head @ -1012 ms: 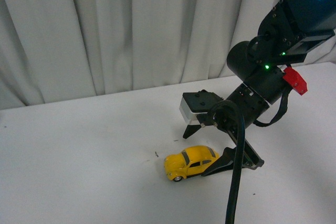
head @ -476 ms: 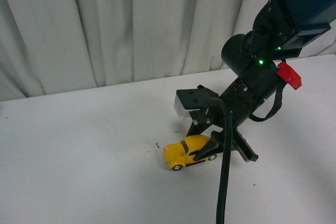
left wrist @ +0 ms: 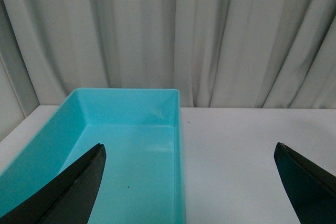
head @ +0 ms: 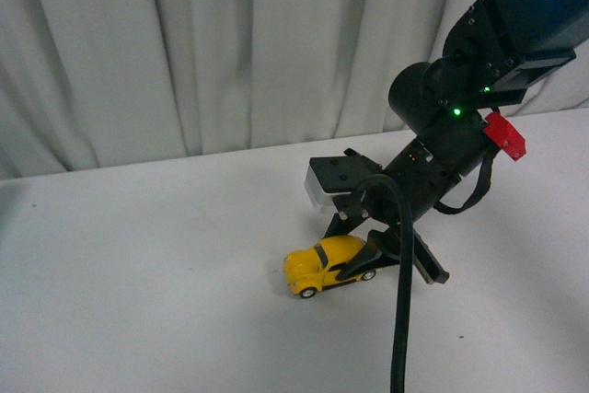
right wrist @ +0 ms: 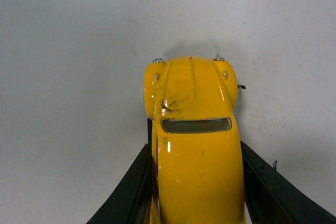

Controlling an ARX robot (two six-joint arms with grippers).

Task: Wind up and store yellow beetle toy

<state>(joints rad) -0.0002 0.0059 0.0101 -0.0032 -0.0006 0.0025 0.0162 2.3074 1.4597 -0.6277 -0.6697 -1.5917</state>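
The yellow beetle toy (head: 324, 265) stands on its wheels on the white table, nose to the left. My right gripper (head: 361, 260) is shut on the yellow beetle toy, gripping its rear half. In the right wrist view the car's yellow body (right wrist: 193, 145) fills the gap between both black fingers (right wrist: 128, 192), which press its sides. My left gripper (left wrist: 189, 182) is open and holds nothing; it hangs above the right wall of a turquoise bin (left wrist: 177, 145). The left arm does not show in the front view.
The turquoise bin is empty and stands near the grey curtain (head: 230, 43) behind the table (head: 138, 255). A thick black cable (head: 401, 319) hangs from my right arm in front of the camera.
My right gripper came down and left over the car's rear and shut on it. The car has shifted slightly to the left on the table.
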